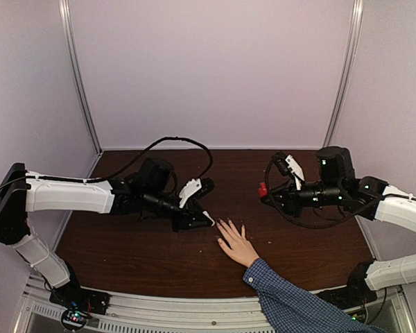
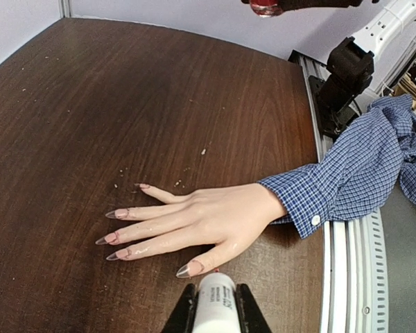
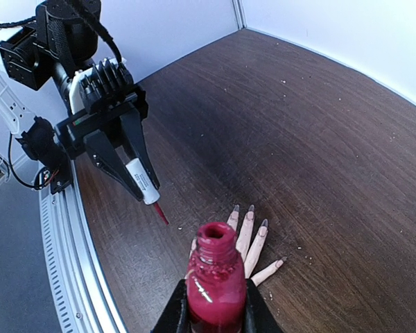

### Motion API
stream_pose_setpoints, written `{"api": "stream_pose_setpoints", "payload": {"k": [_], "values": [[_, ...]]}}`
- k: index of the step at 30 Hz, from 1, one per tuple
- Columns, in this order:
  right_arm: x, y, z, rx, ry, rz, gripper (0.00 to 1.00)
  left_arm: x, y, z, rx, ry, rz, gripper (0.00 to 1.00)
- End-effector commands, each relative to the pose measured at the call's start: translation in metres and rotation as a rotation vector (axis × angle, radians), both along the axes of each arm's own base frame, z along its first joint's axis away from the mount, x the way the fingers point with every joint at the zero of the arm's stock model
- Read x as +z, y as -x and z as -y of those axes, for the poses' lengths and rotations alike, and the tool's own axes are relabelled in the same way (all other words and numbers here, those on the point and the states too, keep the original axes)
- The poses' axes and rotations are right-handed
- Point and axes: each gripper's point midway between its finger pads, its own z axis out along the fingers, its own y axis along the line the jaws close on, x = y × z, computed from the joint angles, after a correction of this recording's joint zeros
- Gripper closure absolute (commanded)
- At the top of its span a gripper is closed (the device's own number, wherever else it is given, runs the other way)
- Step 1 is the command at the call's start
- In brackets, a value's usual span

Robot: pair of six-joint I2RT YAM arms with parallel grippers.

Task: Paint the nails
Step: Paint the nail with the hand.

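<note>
A light-skinned hand (image 2: 215, 216) in a blue checked sleeve (image 2: 347, 177) lies flat on the dark wooden table. Its nails (image 2: 189, 268) are long and pointed, pinkish with clear tips and thin red lines round their bases. My left gripper (image 2: 213, 309) is shut on the white cap (image 2: 213, 300) of the polish brush, just short of the thumb nail. In the right wrist view the red brush (image 3: 160, 213) hangs below the cap (image 3: 143, 182), a little above the table. My right gripper (image 3: 215, 316) is shut on the open red polish bottle (image 3: 215, 281), held up over the hand (image 3: 253, 244).
Both arms reach inward over the table (image 1: 139, 243), the left gripper (image 1: 200, 219) by the fingertips, the right gripper (image 1: 265, 189) raised farther back right. A metal rail (image 1: 194, 316) runs along the near edge. White walls enclose the table.
</note>
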Motion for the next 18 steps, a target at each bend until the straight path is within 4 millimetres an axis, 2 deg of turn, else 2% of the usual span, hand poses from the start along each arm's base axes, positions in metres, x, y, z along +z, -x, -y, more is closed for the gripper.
{"api": "stream_pose_setpoints", "payload": {"k": [1,6,18], "values": [[0.008,0.0,-0.004,0.019,-0.05,0.008,1.0,-0.003,0.003,0.009,-0.077,0.003,0.057,1.0],[0.008,-0.001,-0.003,0.015,-0.051,0.012,1.0,-0.02,0.003,0.011,-0.089,-0.052,0.038,1.0],[0.009,0.001,-0.004,0.022,-0.057,0.016,1.0,-0.035,0.0,0.023,-0.094,-0.098,0.036,1.0]]}}
